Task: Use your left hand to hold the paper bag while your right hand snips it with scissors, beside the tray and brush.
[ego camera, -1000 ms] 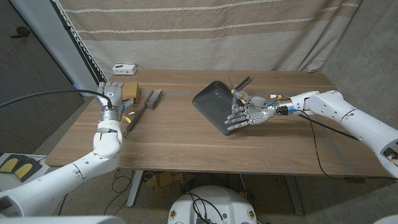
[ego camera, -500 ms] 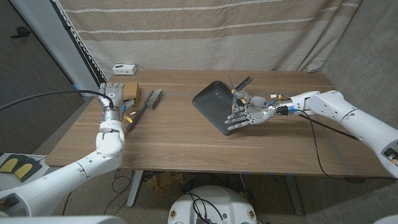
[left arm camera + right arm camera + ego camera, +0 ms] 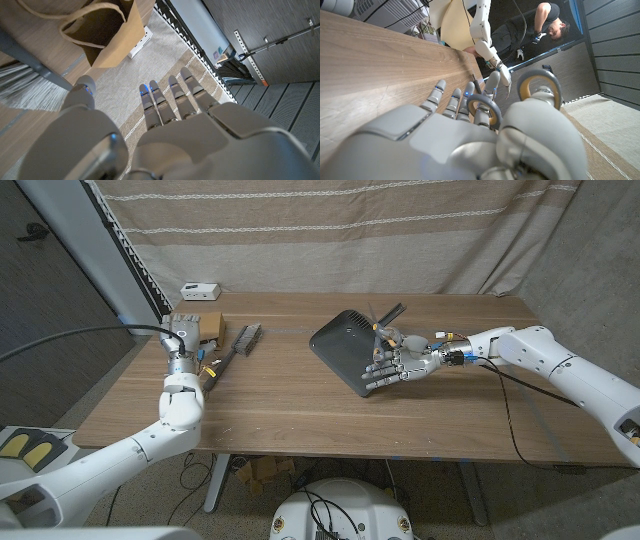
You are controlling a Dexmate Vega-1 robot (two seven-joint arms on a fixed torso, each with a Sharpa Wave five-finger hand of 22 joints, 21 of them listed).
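The brown paper bag (image 3: 209,327) lies on its side at the table's far left, its cord handle and open mouth seen close in the left wrist view (image 3: 107,31). My left hand (image 3: 182,330) is raised just in front of the bag with fingers straight and apart (image 3: 170,97), holding nothing. The scissors (image 3: 388,317) lie in my right hand (image 3: 395,366), over the right edge of the dark tray (image 3: 340,345). Their grey, yellow-lined handle rings (image 3: 538,84) sit around the thumb and a finger. The brush (image 3: 238,345) lies between bag and tray.
A small white box (image 3: 200,290) sits at the back left by the curtain. Bare wood lies between brush and tray and along the front edge. A person (image 3: 551,24) stands in the background of the right wrist view.
My left hand has edged slightly toward the paper bag. The right hand and scissors have stayed where they were.
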